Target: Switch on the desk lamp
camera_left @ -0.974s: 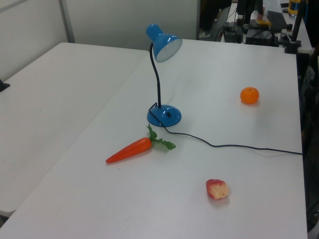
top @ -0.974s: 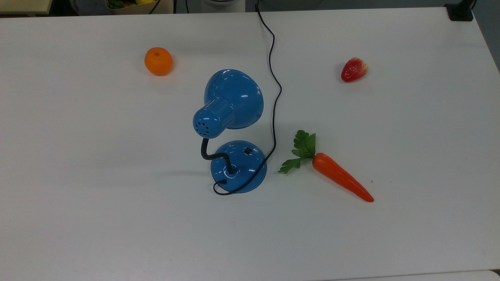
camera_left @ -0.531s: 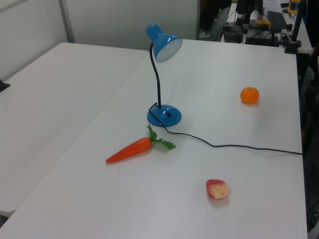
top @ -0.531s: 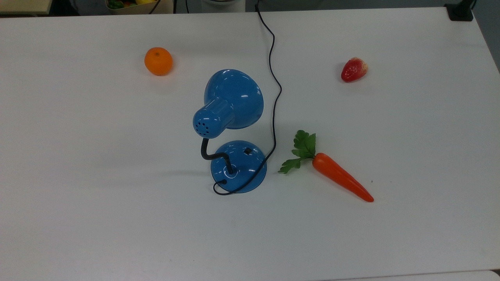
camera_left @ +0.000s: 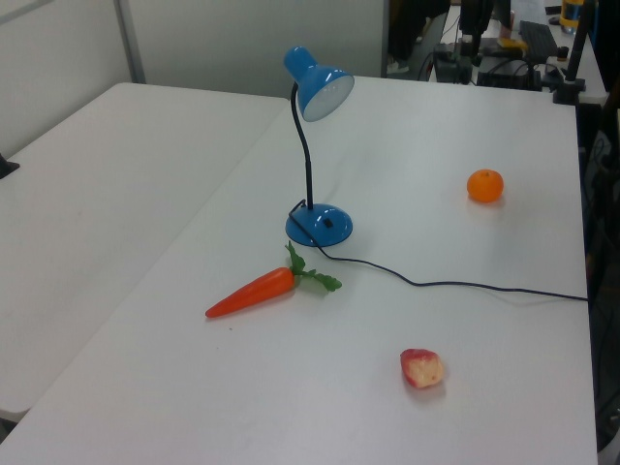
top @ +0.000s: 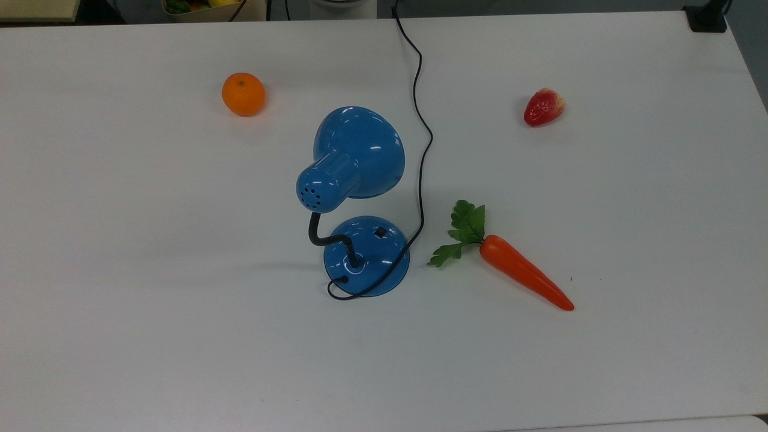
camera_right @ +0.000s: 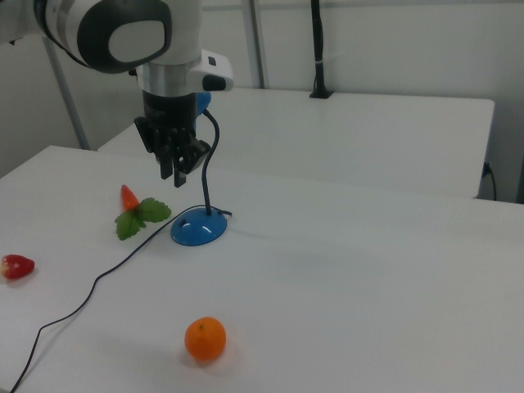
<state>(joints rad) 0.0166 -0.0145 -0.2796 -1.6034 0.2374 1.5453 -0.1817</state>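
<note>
1. The glossy blue metal desk lamp (top: 359, 180) stands mid-table on the white table (top: 120, 300), unlit.
2. In the right view, the arm's black two-finger gripper (camera_right: 178, 178) hangs close to the camera, fingers nearly together, gripping nothing.
3. An orange plastic carrot (top: 516, 270) lies near the lamp's base.

No readable text, labels, brands or numbers on anything in any view

Two white tables (camera_left: 116, 194) side by side, pale walls (camera_right: 393, 41)
</note>
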